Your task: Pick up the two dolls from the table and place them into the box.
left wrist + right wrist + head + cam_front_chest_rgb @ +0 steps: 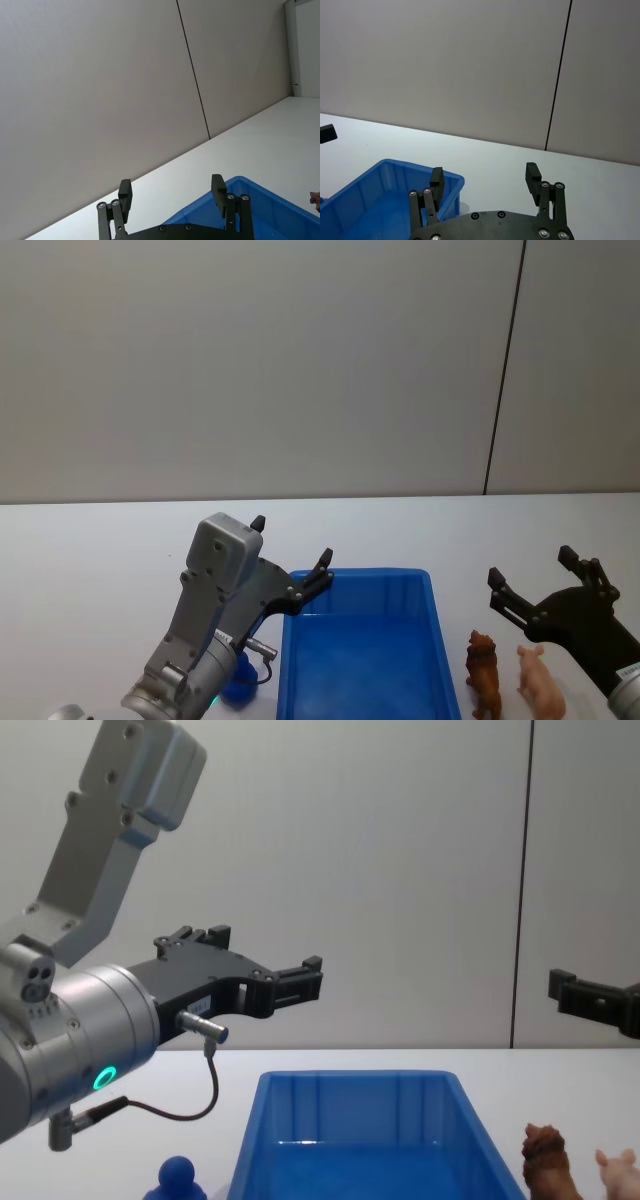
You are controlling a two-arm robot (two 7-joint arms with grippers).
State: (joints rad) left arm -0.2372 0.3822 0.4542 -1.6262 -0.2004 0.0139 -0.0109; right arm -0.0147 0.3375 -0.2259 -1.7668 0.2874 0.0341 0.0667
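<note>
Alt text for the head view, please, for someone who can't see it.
A blue bin sits on a white table with nothing visible inside and both dolls outside it: the blue figure at its left, the brown animal at its right beside a pink pig. The left gripper and right gripper hover open at either side.

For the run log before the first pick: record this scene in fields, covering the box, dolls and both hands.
box: blue, between the hands, nothing visible inside
blue doll: on the table, left of the box
brown doll: standing right of the box, beside a pink pig
left hand: open, empty, raised near the box's far left corner
right hand: open, empty, raised right of the box
dolls in box: none
</note>
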